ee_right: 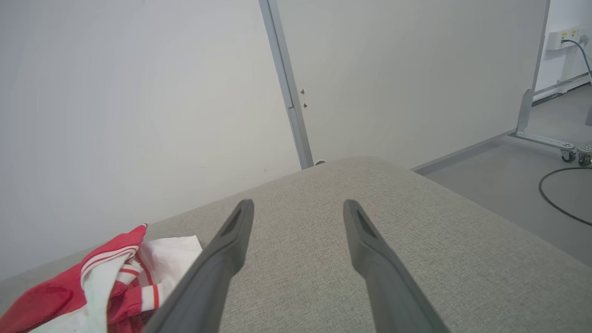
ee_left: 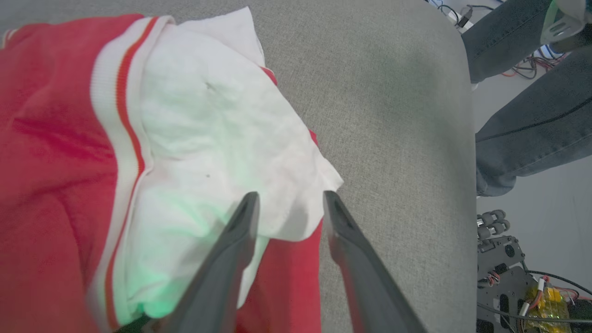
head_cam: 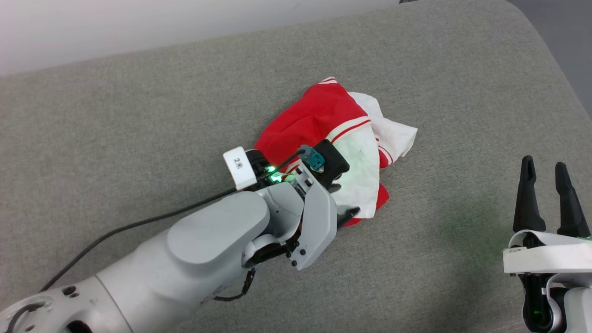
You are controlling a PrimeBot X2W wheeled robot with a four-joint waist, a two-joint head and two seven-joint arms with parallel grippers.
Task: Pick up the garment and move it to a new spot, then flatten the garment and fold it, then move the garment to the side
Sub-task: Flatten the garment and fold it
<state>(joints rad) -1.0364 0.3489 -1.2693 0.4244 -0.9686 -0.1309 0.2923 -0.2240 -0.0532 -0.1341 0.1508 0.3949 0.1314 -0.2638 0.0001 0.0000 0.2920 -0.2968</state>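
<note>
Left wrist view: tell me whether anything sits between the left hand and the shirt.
Nothing visible does. The open left hand is right at the shirt, with its fingertips on either side of a white fold's edge. Whether they touch it is unclear. The shirt lies on a grey fabric-covered table.

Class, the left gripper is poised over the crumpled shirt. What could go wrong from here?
1. The open left gripper straddles just a white sleeve corner of the shirt; closing there may catch one thin layer, which could slip out.
2. The shirt lies bunched, so lifting may leave it tangled and harder to flatten, with the open right gripper well apart.
</note>
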